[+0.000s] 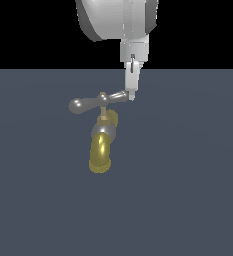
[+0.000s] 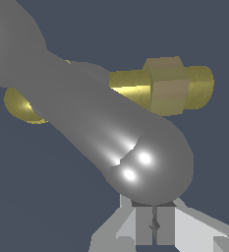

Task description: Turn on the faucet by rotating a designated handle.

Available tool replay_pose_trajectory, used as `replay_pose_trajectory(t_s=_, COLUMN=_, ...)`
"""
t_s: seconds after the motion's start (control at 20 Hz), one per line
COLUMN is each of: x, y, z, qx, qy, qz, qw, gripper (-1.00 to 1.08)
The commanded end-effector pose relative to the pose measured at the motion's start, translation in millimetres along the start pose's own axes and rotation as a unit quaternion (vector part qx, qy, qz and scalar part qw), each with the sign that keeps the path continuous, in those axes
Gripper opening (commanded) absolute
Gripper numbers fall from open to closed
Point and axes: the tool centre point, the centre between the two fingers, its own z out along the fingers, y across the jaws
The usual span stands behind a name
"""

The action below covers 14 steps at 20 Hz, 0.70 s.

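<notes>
Handle (image 1: 95, 101): slim glossy grey crossbar with bulbous ends, lying roughly level on a small brass stem; its rounded end toward the exterior view's right meets the fingertip of the gripper (image 1: 131, 95). In the wrist view that end fills the frame directly in front of the jaws (image 2: 150, 162).

Faucet (image 1: 102, 150): directly beneath the handle, below and to the exterior view's left of the jaws; a silver-grey collar leads into a golden-brass curved spout with a ribbed rim, pointing down and toward the camera.

Brass nut (image 2: 169, 84): hexagonal fitting on the faucet body, seen in the wrist view beyond the handle's end.

Gripper: the white fingers hang straight down from the arm's wrist, appearing pressed together with no gap between them, holding nothing; their tips rest against the handle's end from its side.

Floor (image 1: 188, 190): plain dark blue-grey surface behind faucet and jaws.
</notes>
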Motion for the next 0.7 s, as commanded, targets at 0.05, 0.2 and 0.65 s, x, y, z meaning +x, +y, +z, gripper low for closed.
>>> replay_pose_trajectory(t_s=0.05, x=29.7, y=9.3, z=-1.4, qx=-0.003, qy=0.004, qz=-0.016, qw=0.9999, gripper=-1.00)
replay_pose_trajectory(t_s=0.2, x=35.2, y=17.0, z=-1.5, qx=-0.003, qy=0.004, qz=-0.016, qw=0.9999, gripper=-1.00)
replay_pose_trajectory(t_s=0.65, x=61.7, y=20.6, z=-1.1, qx=-0.002, qy=0.002, qz=-0.007, qw=1.0000, gripper=-1.00)
